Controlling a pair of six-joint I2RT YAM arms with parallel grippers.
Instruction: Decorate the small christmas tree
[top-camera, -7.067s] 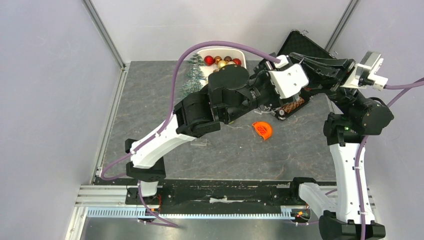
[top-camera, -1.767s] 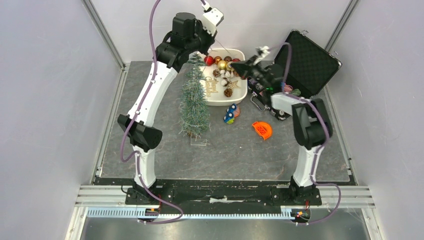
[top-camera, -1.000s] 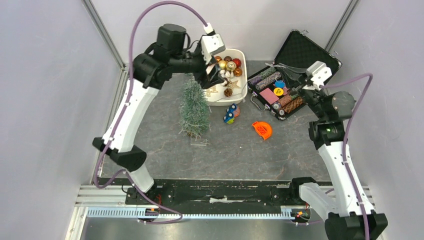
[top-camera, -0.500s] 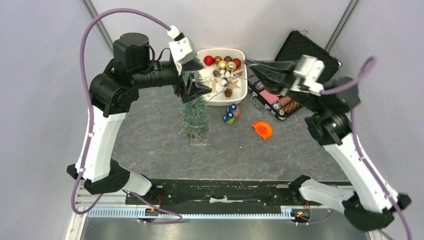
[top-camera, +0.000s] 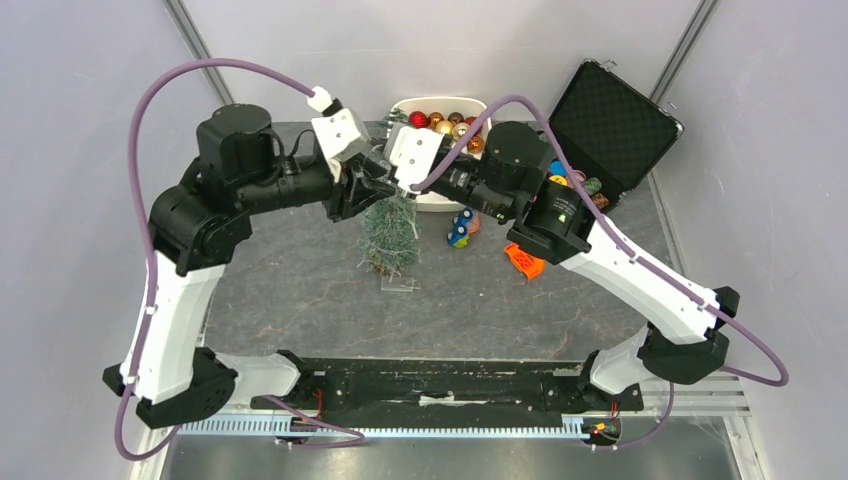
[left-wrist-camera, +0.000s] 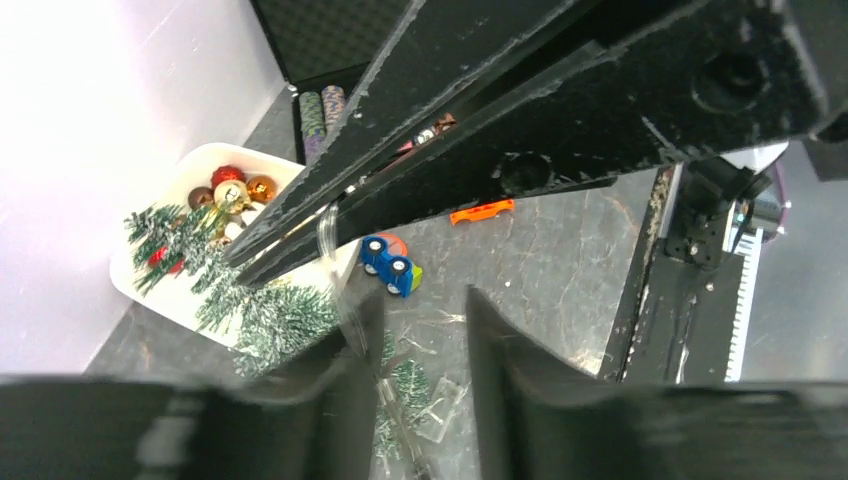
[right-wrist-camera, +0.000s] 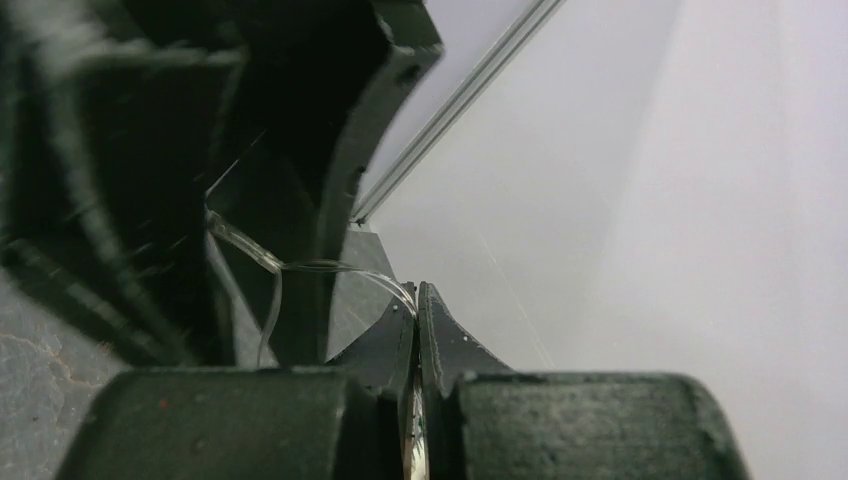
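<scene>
The small christmas tree (top-camera: 390, 235) stands mid-table on its clear square base (top-camera: 400, 284), frosted green. Both grippers meet just above its top. My right gripper (right-wrist-camera: 417, 290) is shut on a thin clear strip (right-wrist-camera: 300, 268) that curls away toward the left arm. In the left wrist view the right gripper's black fingers (left-wrist-camera: 560, 130) cross overhead, the clear strip (left-wrist-camera: 328, 225) hanging at their tip. My left gripper (left-wrist-camera: 422, 298) is open, looking down on the tree (left-wrist-camera: 270, 320), with the strip beside its left finger. From above, the left gripper (top-camera: 372, 195) and right gripper (top-camera: 398, 184) nearly touch.
A white bin (top-camera: 478, 106) of red and gold baubles stands behind the tree. An open black case (top-camera: 615, 115) sits at the back right. A blue toy car (top-camera: 459, 234) and an orange piece (top-camera: 520, 262) lie right of the tree.
The right arm has swung from the case leftward to the tree top. The left arm has pulled back and dropped over the tree, and its jaws have narrowed.
</scene>
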